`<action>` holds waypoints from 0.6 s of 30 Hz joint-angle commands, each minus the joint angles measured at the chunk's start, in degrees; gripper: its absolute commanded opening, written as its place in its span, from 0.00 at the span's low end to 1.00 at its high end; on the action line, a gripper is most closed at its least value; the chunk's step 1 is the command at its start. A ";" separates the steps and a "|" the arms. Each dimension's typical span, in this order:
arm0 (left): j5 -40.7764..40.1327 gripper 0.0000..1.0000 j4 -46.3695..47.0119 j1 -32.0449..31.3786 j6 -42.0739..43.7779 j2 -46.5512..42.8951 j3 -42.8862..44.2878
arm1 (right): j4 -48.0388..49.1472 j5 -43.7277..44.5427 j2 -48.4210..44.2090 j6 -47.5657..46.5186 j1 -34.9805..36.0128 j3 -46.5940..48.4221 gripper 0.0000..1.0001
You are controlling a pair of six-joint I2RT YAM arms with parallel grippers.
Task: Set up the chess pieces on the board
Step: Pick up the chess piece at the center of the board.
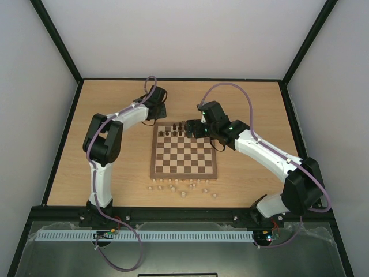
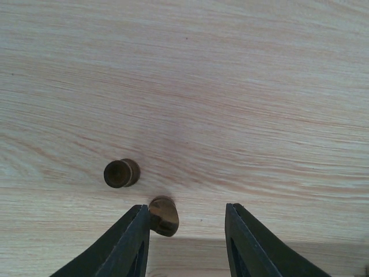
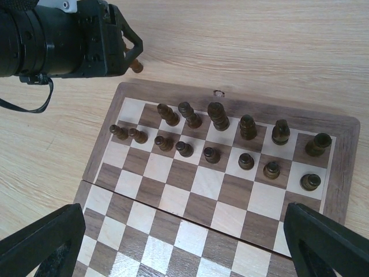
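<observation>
The board (image 1: pixel 184 168) lies mid-table; it also shows in the right wrist view (image 3: pixel 173 202). Several dark brown chess pieces (image 3: pixel 219 124) stand in two rows at its far end (image 1: pixel 183 130). My left gripper (image 1: pixel 158 108) is beyond the board's far left corner, low over the table. In the left wrist view it (image 2: pixel 187 234) is open. One dark piece (image 2: pixel 164 216) stands near its left finger (image 2: pixel 134 242); another (image 2: pixel 121 173) stands just ahead to the left. My right gripper (image 3: pixel 187 248) is wide open and empty above the board's far end.
Several pale beige pieces (image 1: pixel 182 188) are scattered on the table in front of the board's near edge. My left gripper's black body (image 3: pixel 75 37) shows in the right wrist view beyond the board's far left corner, with a small brown piece (image 3: pixel 136 66) beside it.
</observation>
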 commanded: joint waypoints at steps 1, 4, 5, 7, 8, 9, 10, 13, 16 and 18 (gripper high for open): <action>-0.38 0.39 -0.35 0.65 0.22 0.77 1.44 | 0.31 -0.58 0.61 0.16 0.42 -0.73 0.95; -0.48 0.39 -0.22 0.66 0.18 0.96 1.40 | 0.38 -0.70 0.70 0.16 0.44 -0.72 0.95; -0.48 0.39 -0.16 0.66 0.15 1.09 1.44 | 0.32 -0.74 0.84 0.14 0.45 -0.72 0.95; -0.50 0.39 -0.28 0.65 0.18 1.58 1.63 | 0.42 -0.80 0.80 0.15 0.46 -0.77 0.95; -0.49 0.39 -0.24 0.66 0.21 1.83 1.72 | 0.38 -0.77 0.84 0.09 0.46 -0.75 0.95; -0.53 0.39 -0.34 0.66 0.20 2.06 1.79 | 0.38 -0.83 0.88 0.08 0.46 -0.76 0.95; -0.61 0.38 -0.32 0.66 0.22 2.26 1.83 | 0.44 -0.84 0.84 0.08 0.46 -0.79 0.95; -0.94 0.36 -0.46 0.74 0.24 2.68 1.82 | 0.42 -0.91 0.97 0.08 0.52 -0.77 0.95; -1.17 0.36 -0.39 0.74 0.20 2.90 1.75 | 0.47 -1.13 1.06 0.07 0.52 -0.77 0.95; -1.19 0.36 -0.45 0.78 0.15 3.06 1.74 | 0.62 -1.45 1.07 0.08 0.53 -0.73 0.94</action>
